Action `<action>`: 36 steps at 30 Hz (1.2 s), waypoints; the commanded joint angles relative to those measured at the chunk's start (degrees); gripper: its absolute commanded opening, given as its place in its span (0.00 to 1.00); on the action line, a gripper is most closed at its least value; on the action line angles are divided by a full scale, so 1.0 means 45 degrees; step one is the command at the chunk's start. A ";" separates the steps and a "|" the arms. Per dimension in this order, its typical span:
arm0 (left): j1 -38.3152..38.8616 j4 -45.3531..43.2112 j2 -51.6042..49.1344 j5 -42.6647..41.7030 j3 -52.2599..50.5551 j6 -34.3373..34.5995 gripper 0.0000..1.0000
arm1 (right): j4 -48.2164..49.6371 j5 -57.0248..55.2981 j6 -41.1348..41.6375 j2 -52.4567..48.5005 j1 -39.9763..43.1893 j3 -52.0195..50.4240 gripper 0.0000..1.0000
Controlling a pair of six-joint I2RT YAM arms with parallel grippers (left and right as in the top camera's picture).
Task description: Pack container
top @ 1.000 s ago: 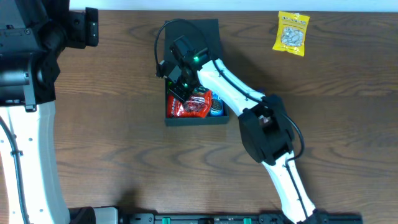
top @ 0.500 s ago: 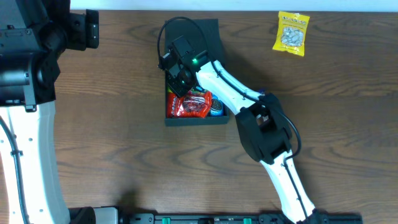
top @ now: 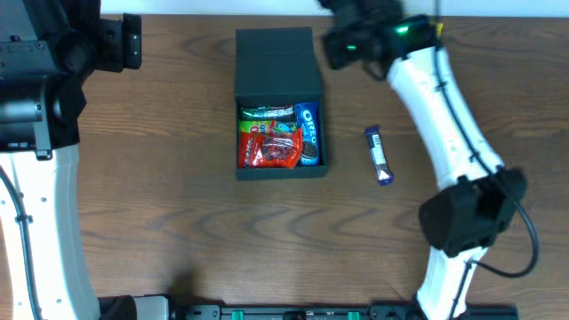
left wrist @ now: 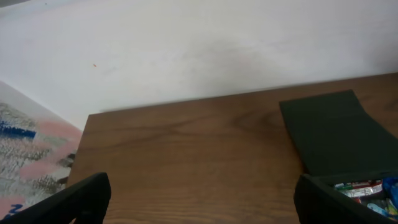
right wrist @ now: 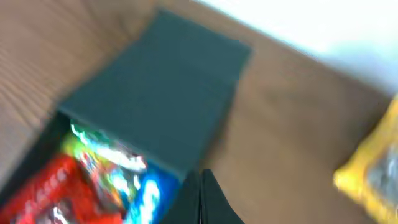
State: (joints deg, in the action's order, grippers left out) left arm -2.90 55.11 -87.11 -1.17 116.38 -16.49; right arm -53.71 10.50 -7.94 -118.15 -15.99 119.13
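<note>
The dark charcoal container [top: 277, 62] lies mid-table with its flap lid folded back flat. Inside it are a red packet [top: 271, 151], a green packet [top: 267, 113] and a blue Oreo pack [top: 308, 133]. My right gripper [top: 336, 46] hovers at the far edge, just right of the lid. In the right wrist view the right gripper [right wrist: 200, 193] is shut on nothing, with the container [right wrist: 161, 93] below and to its left. My left gripper [left wrist: 205, 199] is open over bare wood, and the container [left wrist: 333, 127] sits to its right.
A small blue snack bar [top: 380, 155] lies on the table right of the container. A yellow packet [right wrist: 373, 171] rests near the far right edge, mostly hidden under my right arm in the overhead view. A white wall runs behind the table's far edge.
My right arm has lifted off the container and swung up and right to the far edge, still shut. The container's contents and the blue bar are now uncovered. The left arm has not moved.
</note>
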 commanded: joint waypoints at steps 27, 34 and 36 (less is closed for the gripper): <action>-0.0044 0.0092 0.0029 -0.0087 0.0340 0.0282 0.95 | -0.1642 0.1447 -0.2511 -0.0869 -0.2992 -0.5678 0.01; -0.0044 0.0083 0.0029 -0.0087 0.0340 0.0282 0.95 | -0.1715 0.1141 -0.2370 -0.0865 -0.2890 -0.5523 0.01; -0.0044 0.0078 0.0029 -0.0092 0.0340 0.0282 0.95 | -0.2132 0.1166 -0.2283 -0.0865 -0.2817 -0.4881 0.01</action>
State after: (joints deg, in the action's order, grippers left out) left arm -2.90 55.46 -87.11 -1.32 116.38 -16.10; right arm -61.52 17.39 -19.51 -121.99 -28.97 94.04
